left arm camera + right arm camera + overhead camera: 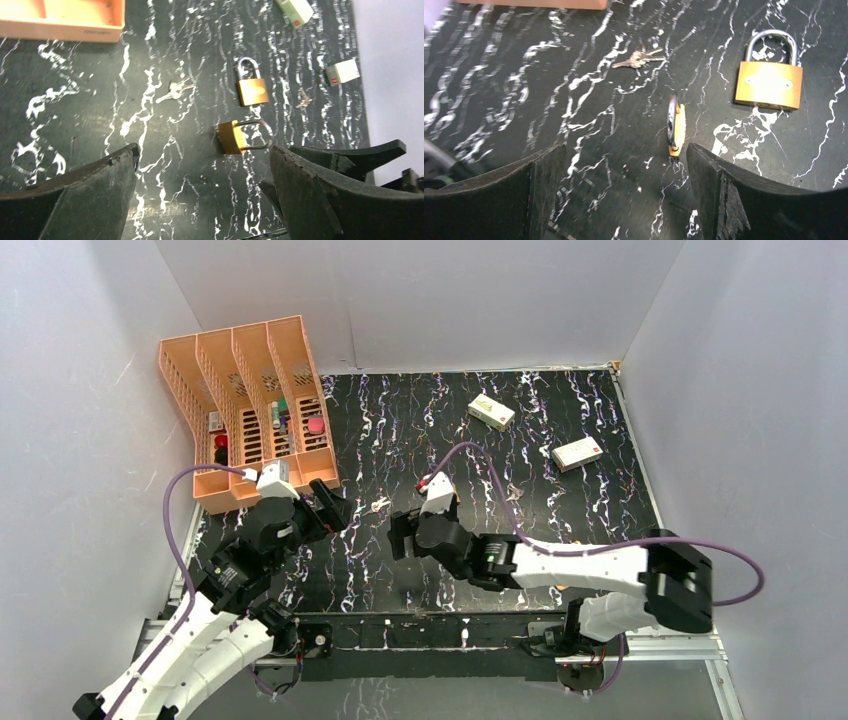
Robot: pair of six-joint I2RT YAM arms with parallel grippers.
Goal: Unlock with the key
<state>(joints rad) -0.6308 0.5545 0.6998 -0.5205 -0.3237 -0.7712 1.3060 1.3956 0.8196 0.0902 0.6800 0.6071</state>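
Silver key (638, 58) first: with right tool (624, 150) and left tool (204, 149) both spread empty, reach past edge-standing brass padlock (676, 127), pinch by bow.

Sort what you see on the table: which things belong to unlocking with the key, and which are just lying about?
Belong to the job: bunch of keys; flat brass padlock; brass padlock on its edge.
Lying about: orange file rack with small items inside; white box; second white box.
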